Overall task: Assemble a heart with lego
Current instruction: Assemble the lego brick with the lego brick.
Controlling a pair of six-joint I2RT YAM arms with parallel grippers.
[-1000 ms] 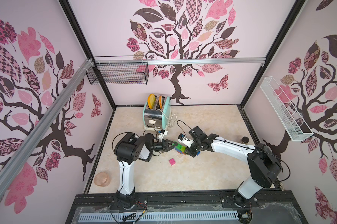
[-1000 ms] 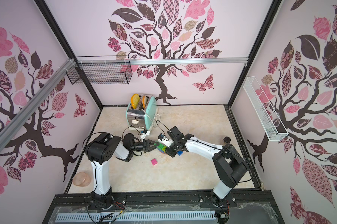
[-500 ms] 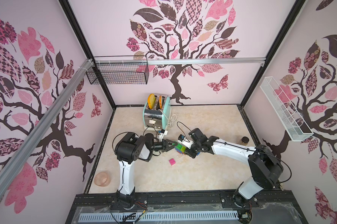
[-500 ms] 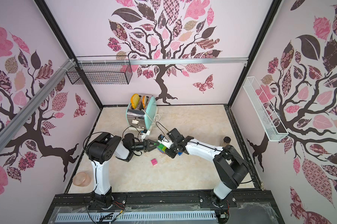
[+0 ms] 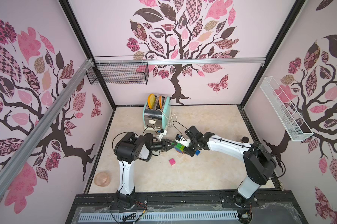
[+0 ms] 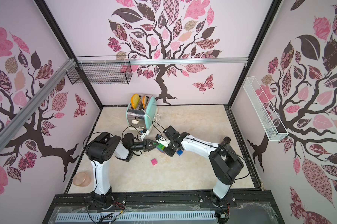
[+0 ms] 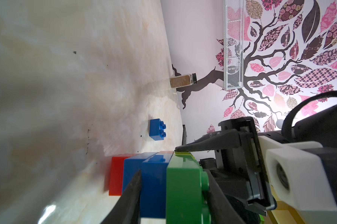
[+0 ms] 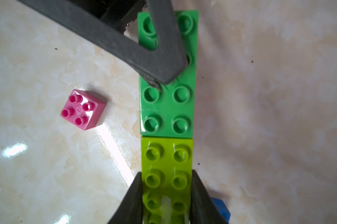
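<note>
Top view: heart [image 5: 179, 147] position unchanged.

Pink brick [image 6: 154, 161] lies loose near the joined brick cluster [image 6: 161, 146]

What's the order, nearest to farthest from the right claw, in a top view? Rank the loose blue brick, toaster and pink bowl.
From the right claw:
1. loose blue brick: on the floor right beside it.
2. toaster: toward the back wall.
3. pink bowl: in the front corner, beyond the left arm.
</note>
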